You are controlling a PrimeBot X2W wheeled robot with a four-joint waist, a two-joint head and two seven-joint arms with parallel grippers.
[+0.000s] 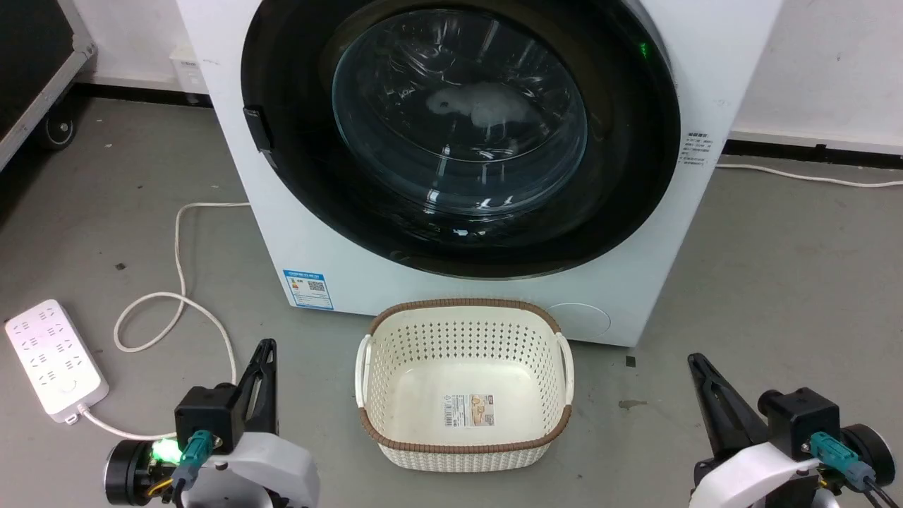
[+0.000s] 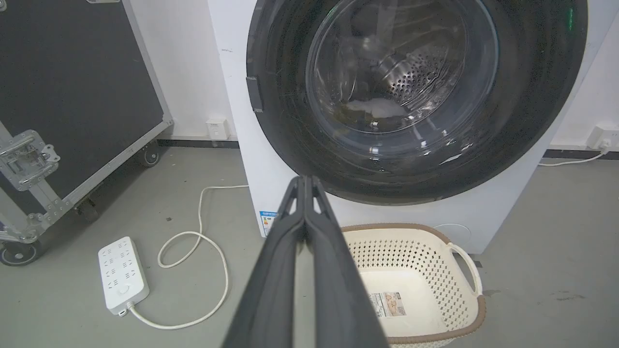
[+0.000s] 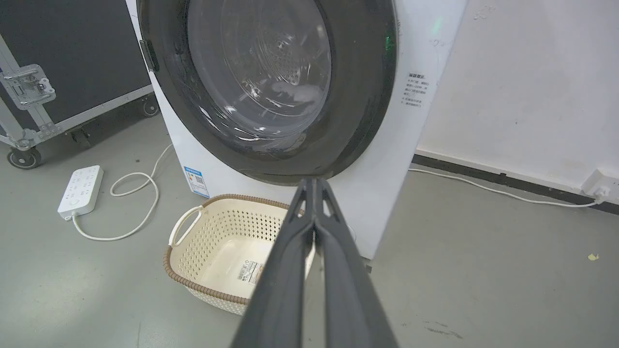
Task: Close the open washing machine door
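Observation:
The washing machine (image 1: pixel 331 247) stands in front of me, white, with a blue-white label low on its front. Its round door (image 1: pixel 635 176) with the glossy black rim lies flat against the machine's front, and the steel drum shows through the glass. Something pale lies inside behind the window. My left gripper (image 1: pixel 264 349) is low at the left, shut and empty, well short of the machine. My right gripper (image 1: pixel 697 361) is low at the right, also shut and empty. In the wrist views each gripper (image 2: pixel 304 180) (image 3: pixel 314 181) points towards the door's (image 2: pixel 532 121) (image 3: pixel 362 96) lower rim.
A cream perforated basket (image 1: pixel 465 305) sits on the floor right before the machine, between my arms. A white power strip (image 1: pixel 53 360) and its looped cable (image 1: pixel 176 296) lie at the left. A black wheeled case (image 2: pixel 72 96) stands further left. Grey floor is open at the right.

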